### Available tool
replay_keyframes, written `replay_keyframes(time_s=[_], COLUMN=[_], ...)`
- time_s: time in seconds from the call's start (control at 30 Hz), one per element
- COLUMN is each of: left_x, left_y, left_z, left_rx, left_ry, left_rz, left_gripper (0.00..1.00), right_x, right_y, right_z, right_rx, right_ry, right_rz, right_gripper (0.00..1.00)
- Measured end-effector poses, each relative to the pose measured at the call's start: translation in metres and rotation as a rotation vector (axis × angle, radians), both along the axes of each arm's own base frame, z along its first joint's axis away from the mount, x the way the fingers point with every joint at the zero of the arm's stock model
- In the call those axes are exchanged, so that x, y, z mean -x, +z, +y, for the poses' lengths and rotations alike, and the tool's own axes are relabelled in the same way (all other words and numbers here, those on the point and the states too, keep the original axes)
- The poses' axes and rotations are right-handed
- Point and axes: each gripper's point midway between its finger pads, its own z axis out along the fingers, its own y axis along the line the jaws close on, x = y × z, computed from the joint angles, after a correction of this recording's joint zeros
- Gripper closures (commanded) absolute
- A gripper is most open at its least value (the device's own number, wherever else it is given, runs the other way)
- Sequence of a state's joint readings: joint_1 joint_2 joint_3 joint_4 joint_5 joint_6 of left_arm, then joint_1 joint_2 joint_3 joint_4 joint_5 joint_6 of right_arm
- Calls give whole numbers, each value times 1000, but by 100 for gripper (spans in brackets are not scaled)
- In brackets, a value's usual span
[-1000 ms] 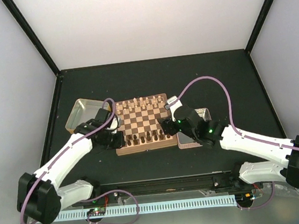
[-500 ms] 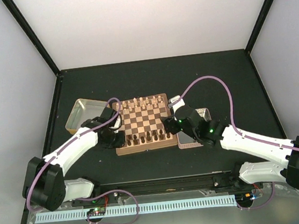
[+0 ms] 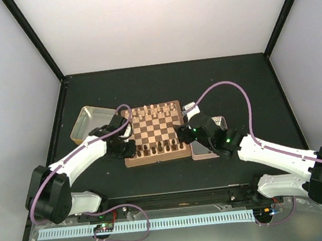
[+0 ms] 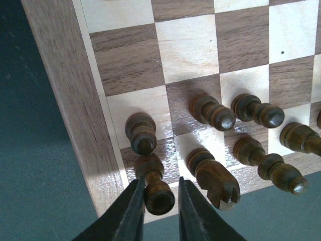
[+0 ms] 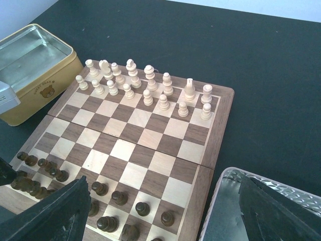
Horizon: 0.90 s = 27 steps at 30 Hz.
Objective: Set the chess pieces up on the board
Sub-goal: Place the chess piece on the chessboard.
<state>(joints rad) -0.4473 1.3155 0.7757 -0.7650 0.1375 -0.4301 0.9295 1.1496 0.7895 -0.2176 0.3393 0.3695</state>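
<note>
The board (image 3: 155, 159) lies mid-table, with dark chess pieces (image 3: 158, 148) in its two near rows. In the left wrist view, my left gripper (image 4: 160, 183) straddles a dark piece (image 4: 159, 196) standing on the board's corner square by the rim (image 4: 65, 100). The left finger touches it and the right finger stands a small gap away. Other dark pieces (image 4: 213, 111) stand beside it. My left gripper (image 3: 126, 150) is at the near left corner. My right gripper (image 3: 183, 135) hovers wide open and empty over the near right corner (image 5: 165, 206), above dark pieces (image 5: 120, 197).
Pale cream pieces (image 5: 145, 85) fill the board's far rows (image 3: 151, 111). A gold tin (image 3: 88, 122) stands left of the board, and it also shows in the right wrist view (image 5: 30, 65). A silver tin (image 3: 205, 149) sits right of the board, under the right wrist (image 5: 261, 176).
The left arm's elbow has swung right while its gripper stays at the near left corner. The right gripper has shifted slightly to the right.
</note>
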Motion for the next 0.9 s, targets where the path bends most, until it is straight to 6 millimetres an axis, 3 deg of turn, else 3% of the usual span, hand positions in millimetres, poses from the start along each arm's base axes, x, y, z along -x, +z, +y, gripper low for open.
replay_keyframes(time_s=[0.6,0.73,0.9], left_x=[4,5,-4], left_y=[1,15,48], left_z=[3,3,1], left_rx=[-8,7,39], left_ry=[0,-2,-2], left_rz=[11,-23,-120], left_gripper=[63,55,50], right_x=[0,1,3], right_y=[7,10,14], right_z=[-5,-6,-10], right_rx=[-18,-28,-53], right_ry=[-20,-25,-41], right_rz=[-11,-12,-2], right_gripper=[18,18,19])
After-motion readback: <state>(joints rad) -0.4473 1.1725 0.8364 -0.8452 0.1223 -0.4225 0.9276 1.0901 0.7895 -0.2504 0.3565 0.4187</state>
